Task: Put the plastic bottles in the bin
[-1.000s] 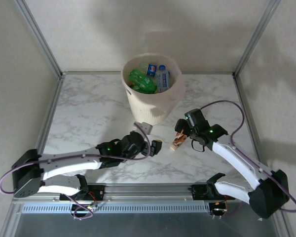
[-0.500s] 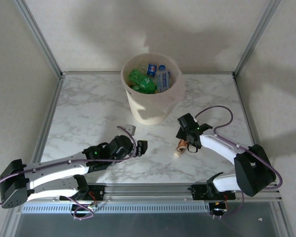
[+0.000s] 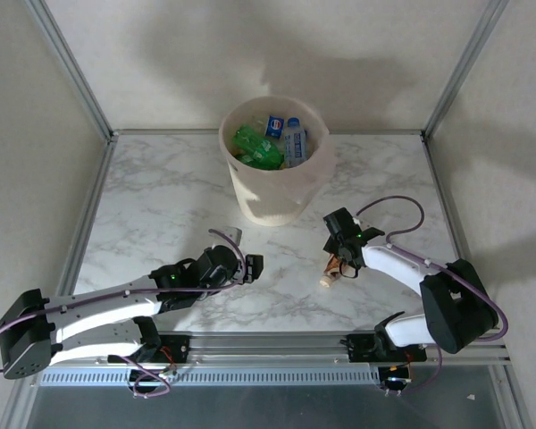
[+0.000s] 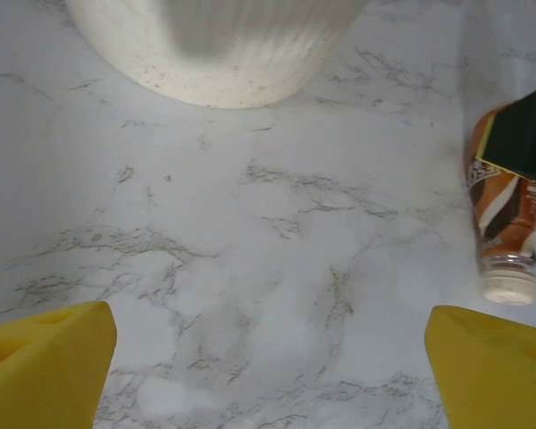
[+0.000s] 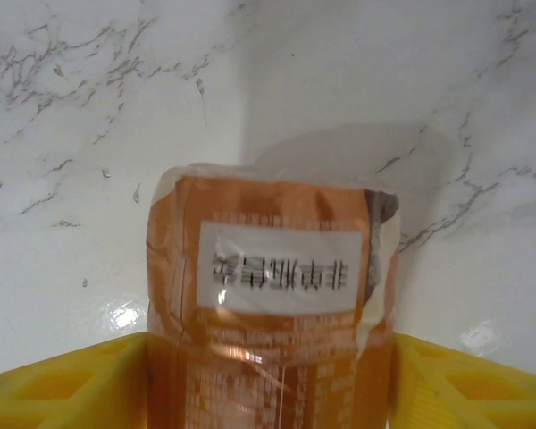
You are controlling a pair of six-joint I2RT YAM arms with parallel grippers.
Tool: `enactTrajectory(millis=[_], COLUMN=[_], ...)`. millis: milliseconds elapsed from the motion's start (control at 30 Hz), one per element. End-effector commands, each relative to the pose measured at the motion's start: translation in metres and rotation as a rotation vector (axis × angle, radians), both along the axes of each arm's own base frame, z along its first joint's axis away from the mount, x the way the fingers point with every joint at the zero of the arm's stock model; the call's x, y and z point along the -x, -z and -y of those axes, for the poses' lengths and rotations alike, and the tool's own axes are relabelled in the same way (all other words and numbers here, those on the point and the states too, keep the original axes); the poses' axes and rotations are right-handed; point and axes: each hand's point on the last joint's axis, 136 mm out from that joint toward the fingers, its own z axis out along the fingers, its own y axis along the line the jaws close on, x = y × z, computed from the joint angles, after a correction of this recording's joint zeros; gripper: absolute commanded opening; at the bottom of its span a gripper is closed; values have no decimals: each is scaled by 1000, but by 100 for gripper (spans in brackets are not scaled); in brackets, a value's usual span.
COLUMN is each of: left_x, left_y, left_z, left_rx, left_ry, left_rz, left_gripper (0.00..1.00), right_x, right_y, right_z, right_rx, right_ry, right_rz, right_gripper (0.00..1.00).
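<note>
Right tool (image 3: pixel 339 254) is down low on the marble table (image 3: pixel 161 206), sitting over the copper-brown bottle (image 3: pixel 331 268). That bottle lies on its side in front of the bin (image 3: pixel 250 192) and well apart from it, its pale cap (image 3: pixel 324 283) pointing toward the near edge.

From the right wrist, the bottle's orange label with a white printed patch runs straight up the middle, and the right tool's yellow fingers (image 5: pixel 71 384) press against both of its sides with no gap showing. So that tool is clenched on the copper-brown bottle, which rests flat on the table.

Over on the other side, the left tool (image 3: pixel 252 265) hovers low above bare marble, near the bin's base and well left of that bottle. Its wrist camera shows the yellow fingers (image 4: pixel 45 357) spread wide with nothing but table between them: released and empty. In that same view the bin's ribbed cream wall curves across the top, and the copper-brown bottle (image 4: pixel 505 228) lies off to the right, partly under a black part of the right tool.

In the bin at the far middle of the table there are green bottles (image 3: pixel 255 147) and clear blue-labelled bottles (image 3: pixel 291 140) piled together inside.
</note>
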Motion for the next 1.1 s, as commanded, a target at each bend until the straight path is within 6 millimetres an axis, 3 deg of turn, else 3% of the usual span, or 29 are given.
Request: enactTrajectory(millis=[0,233,400,533,600,700,933,1067], left_x=[-2,-3,-5,-9,-13,-19,-33,-41], left_y=[10,10,10,14,15,18,19,17], left_z=[-14,-13,-16,-25,-32,-42,-59,-67], left_rx=[-21,-13,-25,-39,-43,-50,-33,-18], left_ry=[-54,-54,-66,-107,-149,-200,-281,-328], left_rz=[-17,-25,-25,-33,-37,-45,-71,-80], left_gripper=[89,89,89,89,90,91,93,95], right_x=[5,11,9,4,0,-11,-44,-69], right_y=[7,15,6,-19,-45,-105,-290,-366], right_z=[6,5,7,7,7,2,-24,-57], right_rx=[14,4,0,-7,-22,-75,-184,-239], right_ry=[6,-3,4,1,-2,-27,-165,-296], right_rz=[-13,-34,-6,46,104,249,607,735], right_gripper=[64,77,65,60,57,57,57,58])
